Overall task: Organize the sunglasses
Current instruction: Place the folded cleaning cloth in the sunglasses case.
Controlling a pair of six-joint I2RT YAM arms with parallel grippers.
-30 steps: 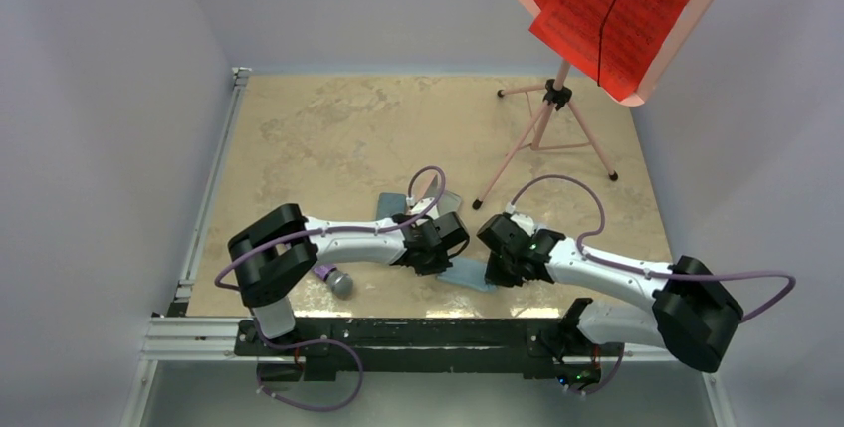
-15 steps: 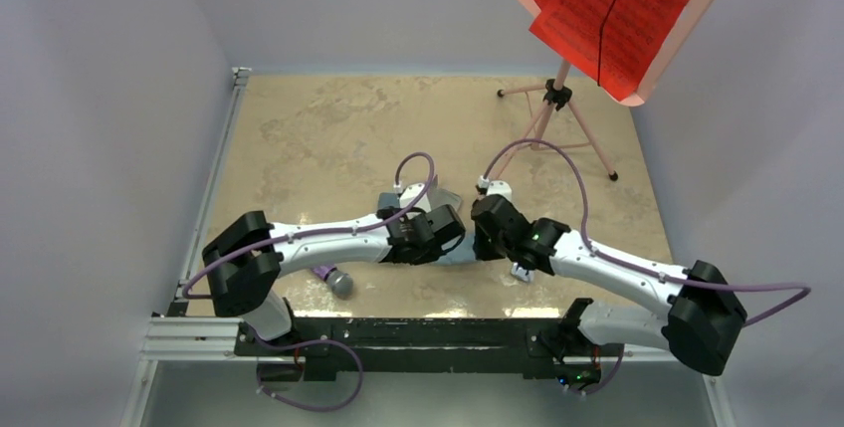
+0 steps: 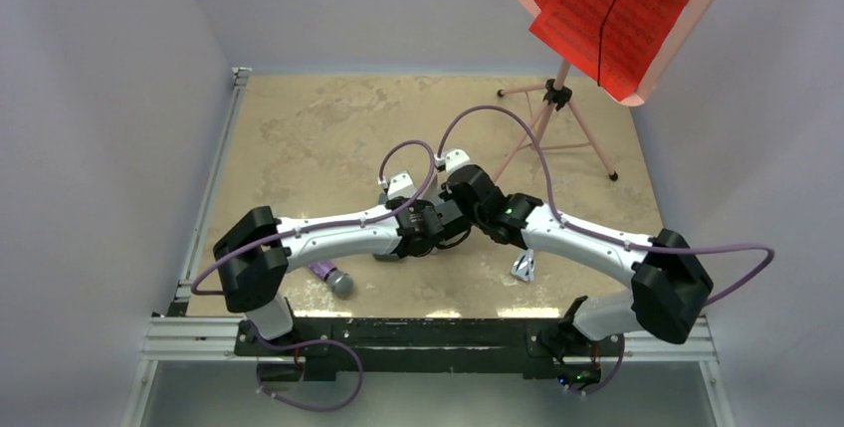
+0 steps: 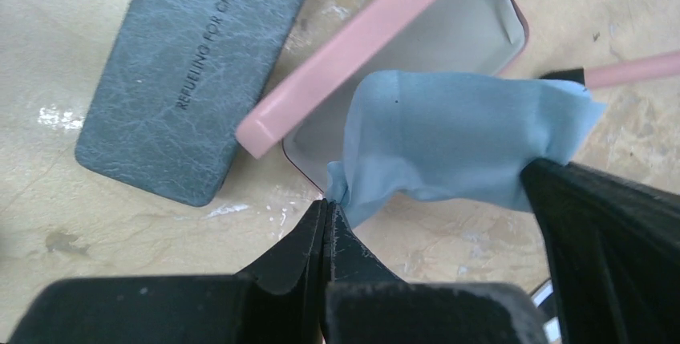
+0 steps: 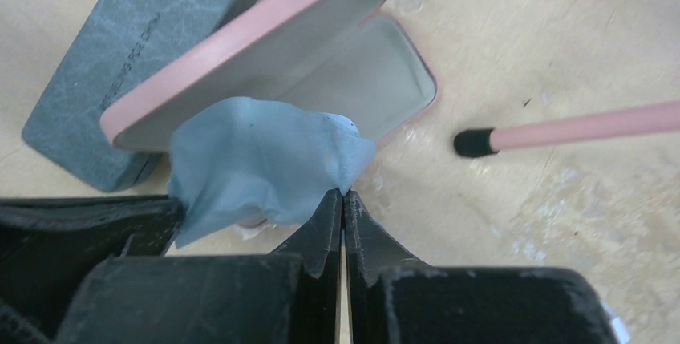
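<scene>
My left gripper (image 4: 327, 204) is shut on one corner of a light blue cloth (image 4: 457, 135). My right gripper (image 5: 343, 194) is shut on another corner of the same cloth (image 5: 257, 163). The cloth hangs between them over the open pink case (image 5: 361, 79), which shows empty and pale inside. In the top view both grippers meet at mid-table (image 3: 453, 220). A small white-framed item (image 3: 523, 267), seemingly the white sunglasses, lies on the table near the front under the right arm. The brown sunglasses are not in view.
A closed grey-blue case (image 4: 188, 71) lies just left of the pink case. A pink music-stand leg with a black foot (image 5: 481, 142) ends right of the pink case; the stand (image 3: 557, 89) rises at the back right. A small purple and grey object (image 3: 332, 277) lies front left.
Both grippers have moved from the front of the table toward the middle, carrying the cloth over the open pink case. The white item by the front edge has come into view.
</scene>
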